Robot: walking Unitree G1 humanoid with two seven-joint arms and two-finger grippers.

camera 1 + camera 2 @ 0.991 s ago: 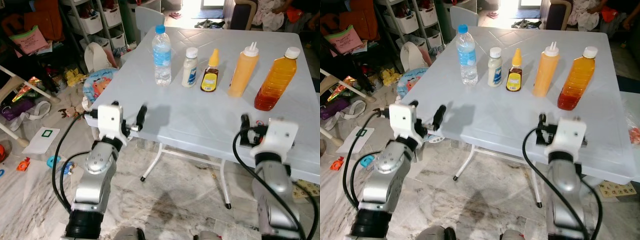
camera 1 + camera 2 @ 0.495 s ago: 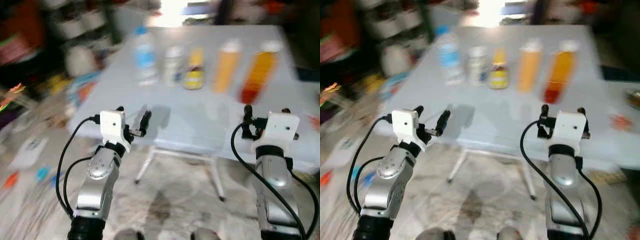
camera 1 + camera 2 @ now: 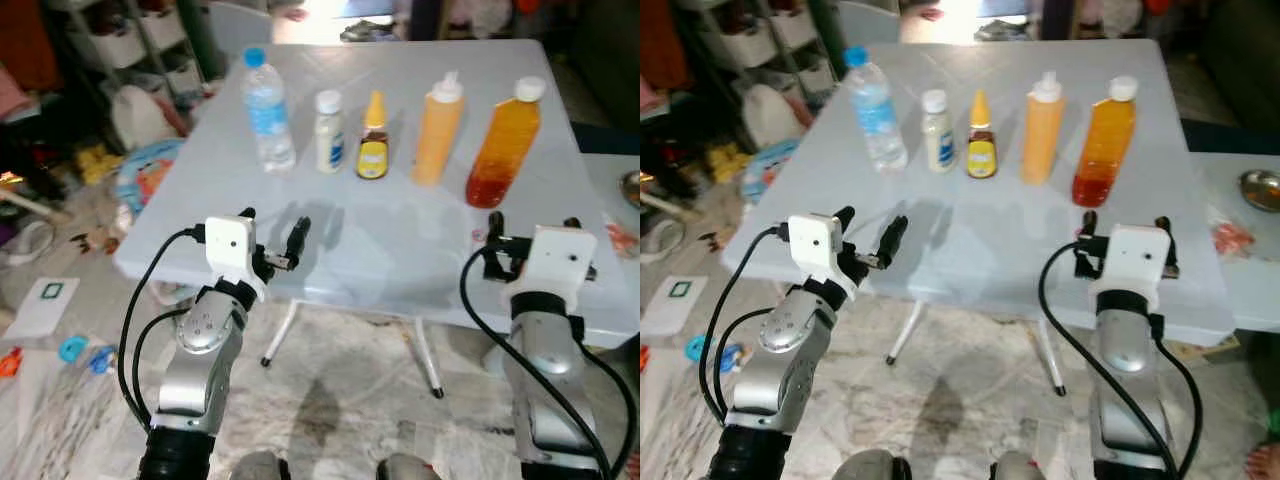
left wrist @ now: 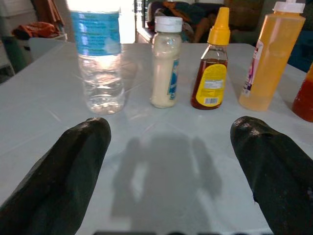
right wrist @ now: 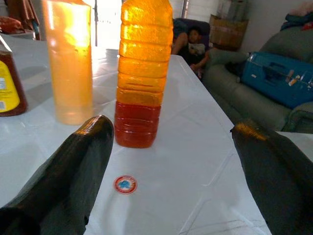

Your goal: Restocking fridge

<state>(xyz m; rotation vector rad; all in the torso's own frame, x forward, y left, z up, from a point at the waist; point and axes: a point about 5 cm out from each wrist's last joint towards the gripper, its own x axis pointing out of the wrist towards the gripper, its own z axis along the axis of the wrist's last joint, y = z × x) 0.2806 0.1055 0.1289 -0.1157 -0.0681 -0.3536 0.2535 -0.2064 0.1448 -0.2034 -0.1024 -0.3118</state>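
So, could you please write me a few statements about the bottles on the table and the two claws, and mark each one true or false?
1. Five bottles stand in a row on the white table. True.
2. The water bottle stands at the robot's right end of the row. False: it stands at the left end; the large orange bottle is at the right end.
3. The left claw is open and holds nothing. True.
4. The right claw is shut on the large orange bottle. False: it is open, short of that bottle.
5. The honey bottle has a yellow cap. True.
6. The squeeze bottle lies on its side. False: it stands upright.
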